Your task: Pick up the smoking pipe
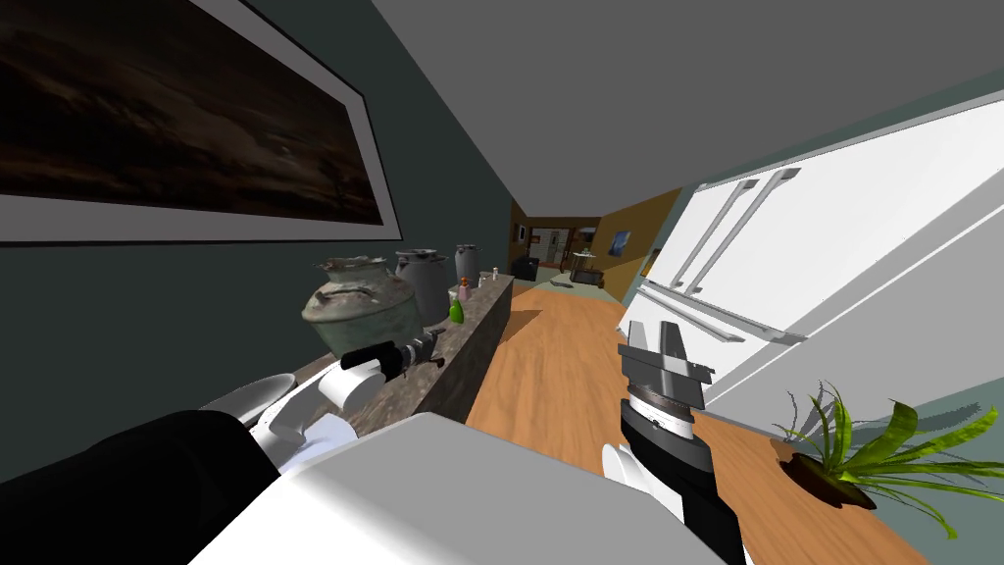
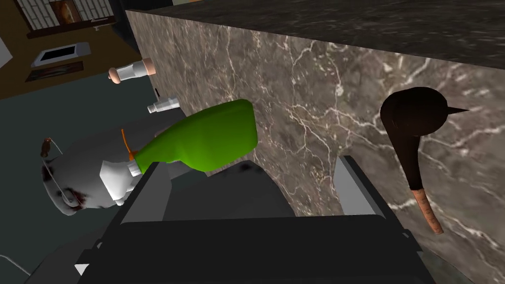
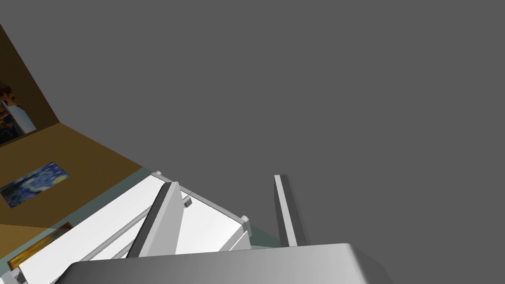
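The dark brown smoking pipe with a tan stem [image 2: 408, 143] is seen lying on the grey-brown marbled stone countertop [image 2: 315, 98], just beside one finger of the left gripper [image 2: 251, 166] and outside the gap. The left jaws are spread, with nothing held. A green plastic spray bottle with a white nozzle [image 2: 207, 135] is found near the other finger. The right gripper [image 1: 654, 332] is raised over the orange wooden floor [image 1: 559, 363], its jaws likewise parted and empty.

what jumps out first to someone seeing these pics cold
The bright green spray bottle stands out on the marble counter, just ahead of the open left gripper. Beside the gripper, outside the jaws, lies the dark smoking pipe. In the head view, a big weathered green urn stands on the same counter.
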